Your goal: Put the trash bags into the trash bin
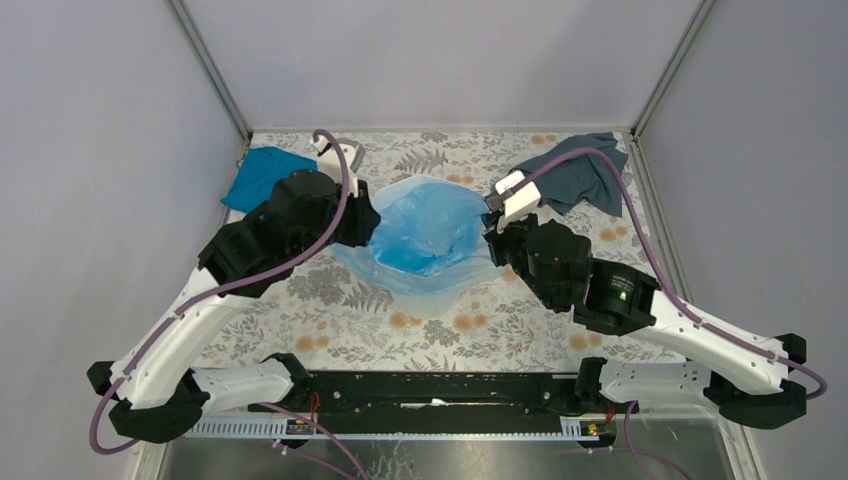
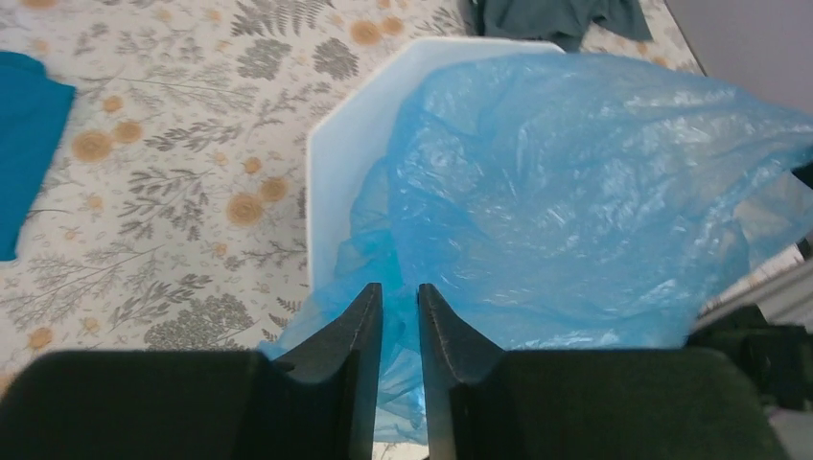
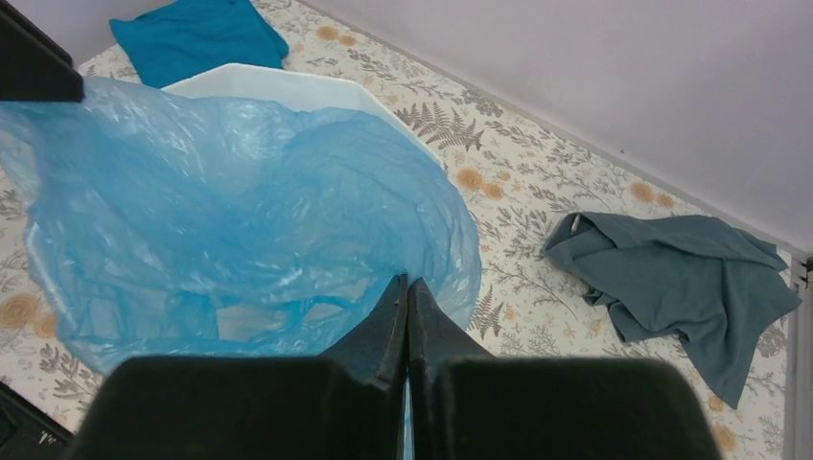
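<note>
Gripping the bag [image 1: 430, 235] from two sides. At its 9 o'clock edge, held by the left gripper [image 2: 400, 297], narrowed to a slit with blue film caught inside. At 3 o'clock, held by the right gripper [image 3: 406, 287], pressed tight on a sliver of the same film. Probably done to keep the mouth spread wide above the bin [image 2: 355, 125], so as to settle inside rather than slide off.

Sits mid-table [image 1: 330, 320], draped over the bin, sagging into the well at centre and spilling past the rim toward 6 o'clock. Looks thin, see-through, light blue, glossy and creased, darker where doubled. Leaves part of the white rim bare on the left gripper's side.

Lies well apart from the teal cloth [image 1: 262, 175] at 10 o'clock and the grey cloth [image 1: 580, 175] at 2 o'clock.
</note>
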